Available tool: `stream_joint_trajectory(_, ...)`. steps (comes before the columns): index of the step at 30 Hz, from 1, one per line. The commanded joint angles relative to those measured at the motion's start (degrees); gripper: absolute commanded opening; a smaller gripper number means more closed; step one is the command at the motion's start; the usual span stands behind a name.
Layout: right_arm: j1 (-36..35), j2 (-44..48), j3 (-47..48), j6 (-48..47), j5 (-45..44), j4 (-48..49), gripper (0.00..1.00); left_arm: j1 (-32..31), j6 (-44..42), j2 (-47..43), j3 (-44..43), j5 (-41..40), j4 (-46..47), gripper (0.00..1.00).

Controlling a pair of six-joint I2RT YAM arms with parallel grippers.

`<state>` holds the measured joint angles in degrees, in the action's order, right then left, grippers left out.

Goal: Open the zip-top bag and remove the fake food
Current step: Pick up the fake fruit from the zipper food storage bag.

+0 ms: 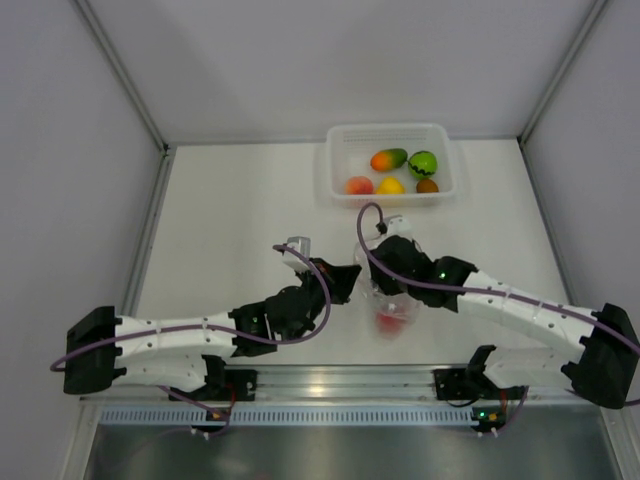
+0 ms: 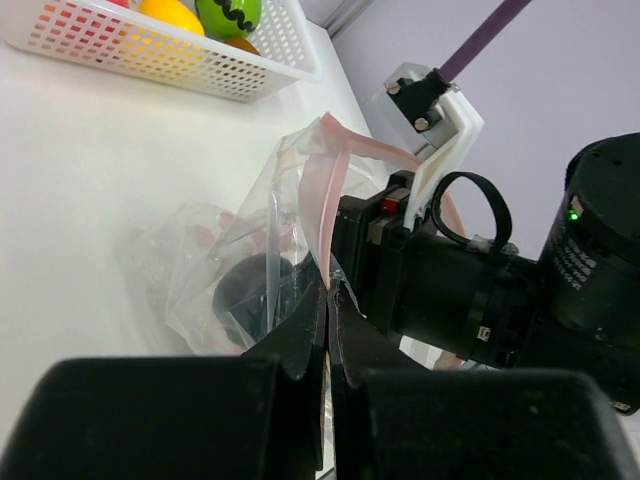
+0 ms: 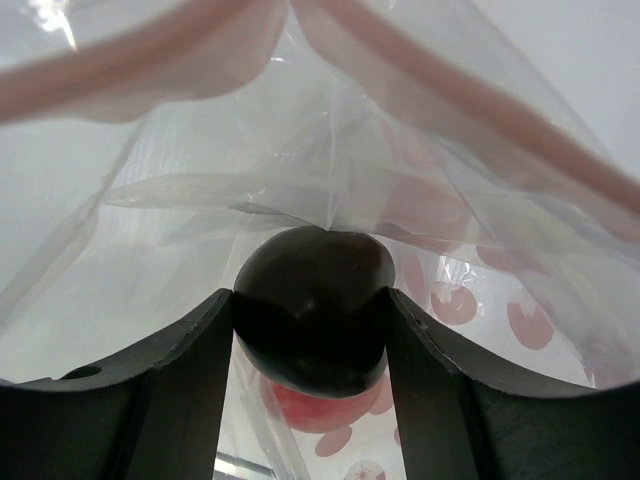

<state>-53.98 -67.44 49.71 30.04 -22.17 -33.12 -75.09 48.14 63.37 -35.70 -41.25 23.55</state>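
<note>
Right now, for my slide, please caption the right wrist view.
Inside the open zip-top bag, the right tool grips a dark purple fruit, with a pink-red fruit behind it.

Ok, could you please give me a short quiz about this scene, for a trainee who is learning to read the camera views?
1. True or false: the left tool is shut on the zip-top bag.
2. What does the right tool grip inside the bag? A) a yellow fruit B) the dark purple fruit C) nothing
3. How many fruits lie in the white tray?
Key: 1 true; 2 B; 3 five.
</note>
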Motion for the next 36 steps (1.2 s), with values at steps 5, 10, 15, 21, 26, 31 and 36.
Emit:
stream_joint_trajectory(5, -0.87, 5.12, 4.25, -1.30, 0.81, -1.68, 0.33, 0.21, 0.20, 0.35, 0.20, -1.02, 2.46, 0.00)
stream_joint_trajectory(10, -0.87, 5.04, 5.30, -2.00, 1.96, -1.33, 0.33, 0.21, 0.55, 1.75, -0.68, 0.38, 2.55, 0.00)
stream_joint_trajectory(15, -0.96, 1.44, 7.85, -2.45, -2.15, -3.26, 0.33, 0.12, -0.94, 2.63, -2.96, 3.63, 2.81, 0.00)
stream_joint_trajectory(21, -0.96, -2.96, 10.31, 0.10, -6.21, -4.76, 0.30, -0.14, -1.47, 2.72, -4.20, 4.78, 3.43, 0.00)
stream_joint_trajectory(26, -1.31, -4.19, 12.94, 0.90, -6.91, -5.98, 0.29, -0.32, -1.82, 2.89, -4.37, 4.78, 3.61, 0.00)
stream_joint_trajectory(31, -1.83, -5.16, 17.08, 1.25, -8.67, -9.41, 0.29, -0.58, -2.17, 3.86, -5.08, 4.96, 3.61, 0.00)
stream_joint_trajectory(36, -2.36, -5.43, 20.77, 1.25, -9.47, -12.75, 0.28, -1.46, -2.87, 4.65, -6.31, 3.73, 3.52, 0.00)
